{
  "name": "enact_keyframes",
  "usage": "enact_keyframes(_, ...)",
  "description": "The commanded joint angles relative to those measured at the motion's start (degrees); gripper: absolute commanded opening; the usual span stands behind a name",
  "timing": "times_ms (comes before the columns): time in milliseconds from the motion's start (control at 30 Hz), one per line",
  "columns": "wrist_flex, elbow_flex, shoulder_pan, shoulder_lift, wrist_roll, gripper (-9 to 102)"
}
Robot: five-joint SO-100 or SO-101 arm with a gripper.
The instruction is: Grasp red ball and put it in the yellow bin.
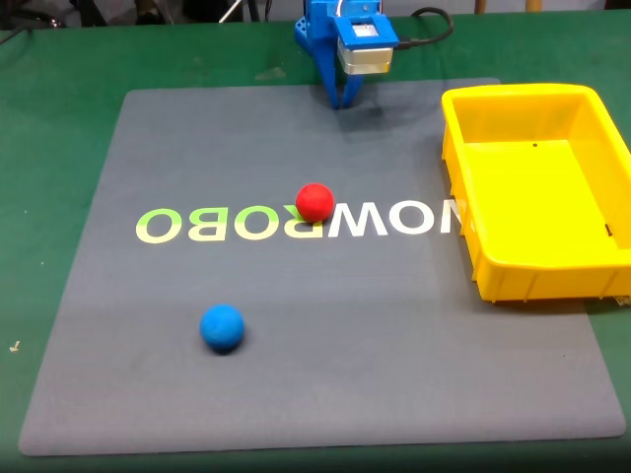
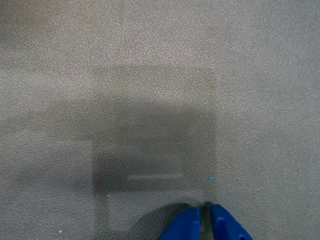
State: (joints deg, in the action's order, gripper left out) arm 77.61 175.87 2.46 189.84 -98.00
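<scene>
A: Where do we stand? In the fixed view our gripper (image 1: 340, 101) hangs at the far edge of the grey mat (image 1: 325, 394), pointing down, and in the wrist view its 2 blue fingertips (image 2: 187, 225) sit pressed together with only a hairline slit between them. So it is closed on nothing.

B: Agreed. The red ball (image 1: 315, 202) rests on the mat near the middle, on the pale lettering (image 1: 187, 226), well apart from the gripper and nearer the camera. The blue ball (image 1: 222, 327) lies nearer still, off to the view's left, clear of our path.

A: And the yellow bin (image 1: 493, 276) stands at the view's right, open-topped, with nothing in it that we can see.

B: How will the ball handle? We judge it light and matte, so not very slippery, but round: it could roll if we nudge it with 1 finger first.

A: Then we should open wide, come down straight over it, and close across its widest part, both fingers meeting it together.

B: The bin is broad, so the drop looks forgiving.
</scene>
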Motion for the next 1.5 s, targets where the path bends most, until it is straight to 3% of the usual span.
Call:
enact_keyframes(0, 0.97, 1.85, -0.35, 0.62, 0.62, 0)
enact_keyframes(533, 0.97, 1.85, 0.0, 0.62, 1.49, 0)
enact_keyframes(567, 0.53, 1.85, -0.09, 0.62, 1.93, 2)
enact_keyframes(667, -4.66, 0.53, 2.81, 0.53, 1.58, 29)
enact_keyframes(733, -8.0, -1.85, 5.54, 0.53, -0.53, 35)
enact_keyframes(867, -14.94, -4.04, 10.37, 0.09, -6.15, 36)
enact_keyframes(1133, -31.11, -26.46, 14.5, -38.76, -6.33, 35)
enact_keyframes(1467, -39.46, -54.58, 13.27, -75.85, -3.96, 35)
